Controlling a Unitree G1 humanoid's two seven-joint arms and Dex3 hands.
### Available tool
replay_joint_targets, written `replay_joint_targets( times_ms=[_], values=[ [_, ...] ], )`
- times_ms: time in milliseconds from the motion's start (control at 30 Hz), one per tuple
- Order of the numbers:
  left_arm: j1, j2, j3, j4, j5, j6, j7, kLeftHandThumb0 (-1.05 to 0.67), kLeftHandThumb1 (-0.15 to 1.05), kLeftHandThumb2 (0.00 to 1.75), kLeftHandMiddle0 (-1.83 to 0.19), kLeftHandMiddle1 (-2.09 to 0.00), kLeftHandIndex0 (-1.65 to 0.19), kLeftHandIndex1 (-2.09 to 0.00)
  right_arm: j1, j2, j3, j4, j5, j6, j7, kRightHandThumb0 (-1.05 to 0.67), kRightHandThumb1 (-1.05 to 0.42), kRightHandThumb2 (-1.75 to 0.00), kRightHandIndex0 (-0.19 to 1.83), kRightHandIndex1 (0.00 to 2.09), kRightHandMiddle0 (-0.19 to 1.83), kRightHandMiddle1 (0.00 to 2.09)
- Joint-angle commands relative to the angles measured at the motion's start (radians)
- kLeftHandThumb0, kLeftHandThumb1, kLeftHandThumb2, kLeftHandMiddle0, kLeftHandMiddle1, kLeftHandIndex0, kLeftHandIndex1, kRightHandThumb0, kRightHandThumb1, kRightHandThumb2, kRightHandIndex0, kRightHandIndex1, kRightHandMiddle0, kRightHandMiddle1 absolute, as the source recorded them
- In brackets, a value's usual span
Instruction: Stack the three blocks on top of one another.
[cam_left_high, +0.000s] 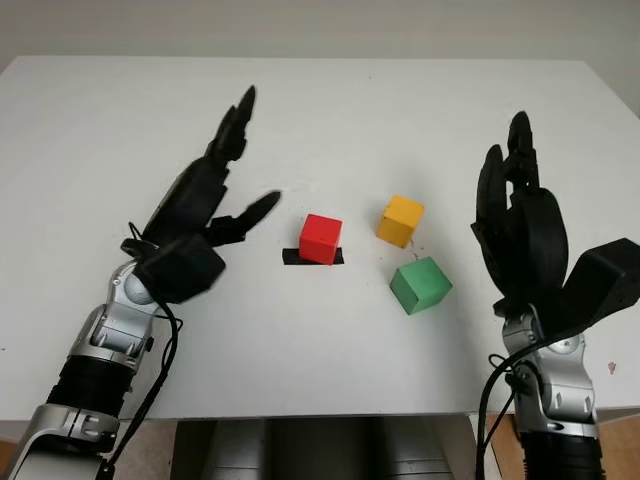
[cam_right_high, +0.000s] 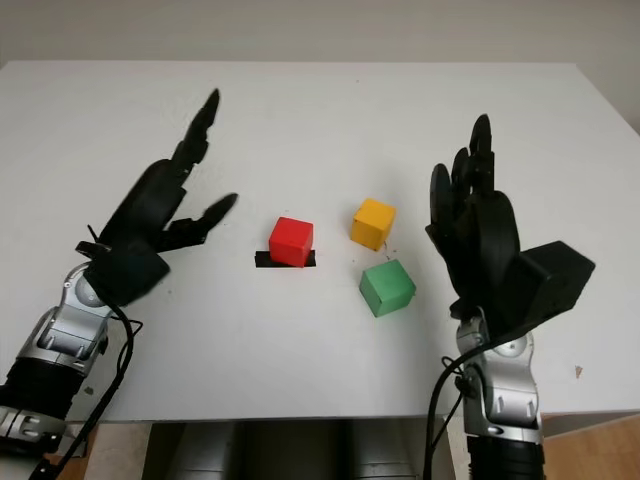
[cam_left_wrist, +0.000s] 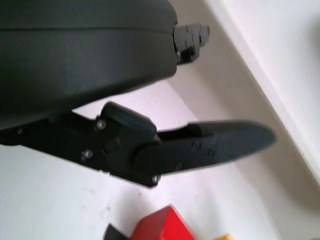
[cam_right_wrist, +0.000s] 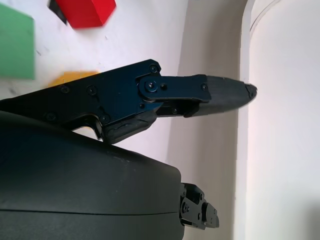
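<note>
Three blocks stand apart near the middle of the white table (cam_left_high: 330, 110). The red block (cam_left_high: 320, 238) sits on a black tape mark (cam_left_high: 291, 257). The yellow block (cam_left_high: 400, 220) is to its right, and the green block (cam_left_high: 420, 284) lies nearer me, below the yellow one. My left hand (cam_left_high: 215, 190) hovers open to the left of the red block, holding nothing. My right hand (cam_left_high: 515, 200) is raised open to the right of the green and yellow blocks, also empty. The red block (cam_right_wrist: 85, 12) and green block (cam_right_wrist: 16, 47) also appear in the right wrist view.
The table's front edge (cam_left_high: 300, 415) runs just before my forearms, with a grey frame below it. A pale wall stands behind the table's far edge.
</note>
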Motion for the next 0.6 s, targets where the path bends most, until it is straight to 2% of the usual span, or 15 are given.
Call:
replay_joint_targets(
  times_ms=[0, 133, 300, 367, 567],
  values=[
    [0.013, -0.013, 0.035, -0.014, -0.042, 0.037, -0.016, -0.88, 1.05, 0.63, 0.19, 0.00, 0.19, 0.00, -0.043, -0.056, -0.012, 0.012, -0.017, 0.006, 0.016, -0.76, -1.05, -0.23, -0.19, 0.00, -0.18, 0.01],
    [0.029, -0.039, 0.098, -0.006, -0.104, 0.063, 0.004, -0.92, 1.05, 0.59, 0.19, 0.00, 0.19, 0.00, -0.129, -0.169, -0.015, 0.078, -0.048, 0.010, 0.084, -0.79, -1.05, -0.14, -0.17, 0.02, -0.13, 0.04],
    [0.043, -0.040, 0.128, 0.004, -0.102, 0.061, 0.023, -0.88, 1.05, 0.58, 0.19, 0.00, 0.19, 0.00, -0.215, -0.284, 0.008, 0.158, -0.107, 0.025, 0.157, -0.80, -1.02, -0.07, -0.14, 0.04, -0.07, 0.07],
    [0.049, -0.040, 0.148, 0.011, -0.136, 0.054, -0.007, -0.85, 1.05, 0.58, 0.19, 0.00, 0.19, 0.00, -0.260, -0.326, 0.020, 0.205, -0.128, 0.031, 0.190, -0.77, -0.98, -0.05, -0.13, 0.04, -0.05, 0.08],
    [0.065, -0.057, 0.189, 0.010, -0.193, 0.035, -0.037, -0.83, 1.05, 0.48, 0.18, -0.04, 0.19, -0.01, -0.412, -0.453, 0.111, 0.413, -0.248, -0.112, 0.307, -0.60, -0.80, -0.02, 0.02, 0.12, 0.06, 0.12]
  ],
)
